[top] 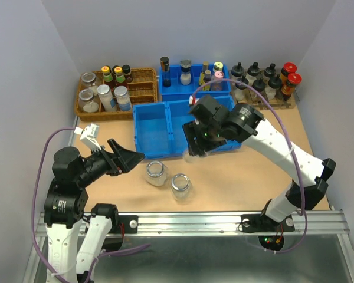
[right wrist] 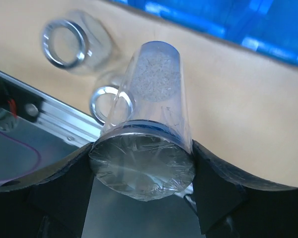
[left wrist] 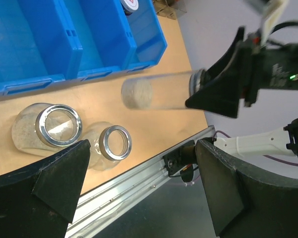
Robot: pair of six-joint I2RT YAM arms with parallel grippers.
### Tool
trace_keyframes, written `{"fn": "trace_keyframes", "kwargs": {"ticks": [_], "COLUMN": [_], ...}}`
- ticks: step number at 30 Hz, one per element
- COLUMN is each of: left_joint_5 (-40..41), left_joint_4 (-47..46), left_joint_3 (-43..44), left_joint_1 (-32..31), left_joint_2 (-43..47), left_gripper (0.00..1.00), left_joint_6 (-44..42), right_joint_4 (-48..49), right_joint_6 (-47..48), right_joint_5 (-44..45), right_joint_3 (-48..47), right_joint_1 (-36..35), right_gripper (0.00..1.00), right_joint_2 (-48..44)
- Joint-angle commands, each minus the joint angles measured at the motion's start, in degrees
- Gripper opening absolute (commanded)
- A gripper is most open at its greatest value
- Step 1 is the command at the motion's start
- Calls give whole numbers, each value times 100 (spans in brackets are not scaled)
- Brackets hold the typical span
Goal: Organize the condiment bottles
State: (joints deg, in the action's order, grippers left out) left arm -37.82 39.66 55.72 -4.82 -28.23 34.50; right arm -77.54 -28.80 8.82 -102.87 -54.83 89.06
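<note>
The right gripper (top: 197,144) is clamped on the lid end of a silver-lidded jar (left wrist: 154,91), which hangs on its side above the table (top: 242,177). Its powder-dusted base points towards the left arm. The jar sits just off the near wall of the front blue bins (top: 150,132), over bare wood and not inside any of the 3 compartments.

The left gripper (top: 127,156) hovers high over the table's left side. Its fingers (left wrist: 64,173) are spread wide with nothing between them, and they open towards the middle of the table.

Ahead of it, a clear jar (top: 156,173) and a second clear jar (top: 181,186) stand upright and unlidded, their metal rims catching the light. They are just beside each other, and whether they touch cannot be told. Both stand between the bins' near wall and the aluminium rail (top: 212,221) that runs along the table's front edge, the second nearer the rail.

Bare wood stretches to the right of the 2 jars, under the right arm's forearm, as far as the right-hand wall. A narrower strip of bare wood lies between the left gripper and the wicker basket (top: 144,94), which stands against the back left and holds more jars and bottles.
</note>
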Motion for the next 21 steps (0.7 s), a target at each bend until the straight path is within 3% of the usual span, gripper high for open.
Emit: {"fn": "trace_keyframes", "kwargs": {"ticks": [1,10,13,21], "left_joint_5": [-41,29,64,73], "left_joint_4": [-134,-116,-55,-64], "left_joint_3": [272,272,351,325], "left_joint_1": [-10,-10,-19,-10], "left_joint_2": [-16,63,63,142], "left_gripper": [99,99,99,99], "left_joint_6": [-119,-31,-49,-5], "right_joint_4": [-200,160,353,1346], "right_joint_6": [225,339,471,656], "right_joint_5": [252,1956,1869,991], "right_joint_3": [-1145,-2456,-2984,-2826], "right_joint_1": [-28,51,349,1167], "right_gripper": [0,0,0,0], "right_joint_2": [357,1570,1939,2300]}}
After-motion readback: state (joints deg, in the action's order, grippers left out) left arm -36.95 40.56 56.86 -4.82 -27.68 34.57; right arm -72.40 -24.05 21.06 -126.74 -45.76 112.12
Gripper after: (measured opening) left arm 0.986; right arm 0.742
